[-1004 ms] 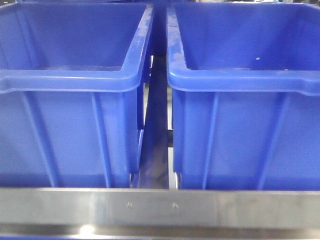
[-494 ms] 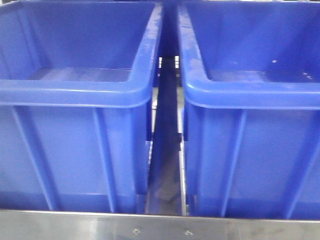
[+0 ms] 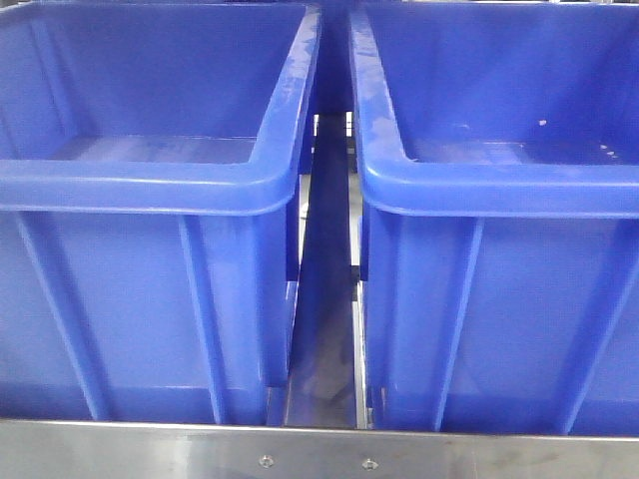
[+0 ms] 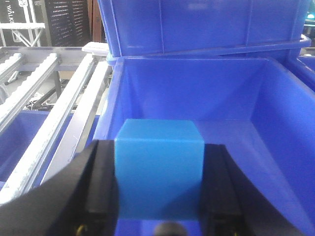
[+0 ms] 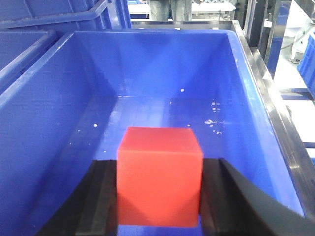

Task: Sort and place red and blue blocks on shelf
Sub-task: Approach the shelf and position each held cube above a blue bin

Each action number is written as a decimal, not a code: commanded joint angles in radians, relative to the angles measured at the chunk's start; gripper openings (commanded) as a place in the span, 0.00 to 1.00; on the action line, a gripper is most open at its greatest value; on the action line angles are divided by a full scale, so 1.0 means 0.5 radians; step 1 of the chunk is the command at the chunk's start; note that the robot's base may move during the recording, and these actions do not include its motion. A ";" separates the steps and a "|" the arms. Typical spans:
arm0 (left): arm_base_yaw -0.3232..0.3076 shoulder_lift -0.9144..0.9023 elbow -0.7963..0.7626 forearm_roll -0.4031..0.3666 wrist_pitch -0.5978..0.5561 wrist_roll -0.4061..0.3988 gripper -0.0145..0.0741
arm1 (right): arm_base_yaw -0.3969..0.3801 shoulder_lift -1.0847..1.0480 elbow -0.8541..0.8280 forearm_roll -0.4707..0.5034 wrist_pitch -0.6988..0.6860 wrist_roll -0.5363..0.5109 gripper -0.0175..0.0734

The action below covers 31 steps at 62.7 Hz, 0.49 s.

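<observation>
In the left wrist view my left gripper [image 4: 158,172] is shut on the blue block [image 4: 158,167], a bright blue cube held above the inside of a big blue bin [image 4: 275,118]. In the right wrist view my right gripper [image 5: 158,182] is shut on the red block [image 5: 158,174], which hangs over the floor of another big blue bin [image 5: 54,113]. The shelf shows as a steel front rail [image 3: 319,454] under both bins in the front view, and as roller tracks [image 4: 54,113] left of the left bin. Neither gripper appears in the front view.
Two large blue bins [image 3: 150,180] [image 3: 499,180] stand side by side on the shelf with a narrow gap [image 3: 324,329] between them. A further blue bin [image 4: 197,24] sits on the tier above. White specks [image 5: 214,120] lie on the right bin's floor.
The front view has shifted: the bins look closer and lower in frame, and the steel rail has dropped to the bottom edge. The last half second brought only a slight sideways shift.
</observation>
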 commanded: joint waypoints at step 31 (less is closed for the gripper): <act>0.003 0.018 -0.057 -0.003 -0.191 0.000 0.30 | -0.011 0.016 -0.055 0.005 -0.197 0.000 0.25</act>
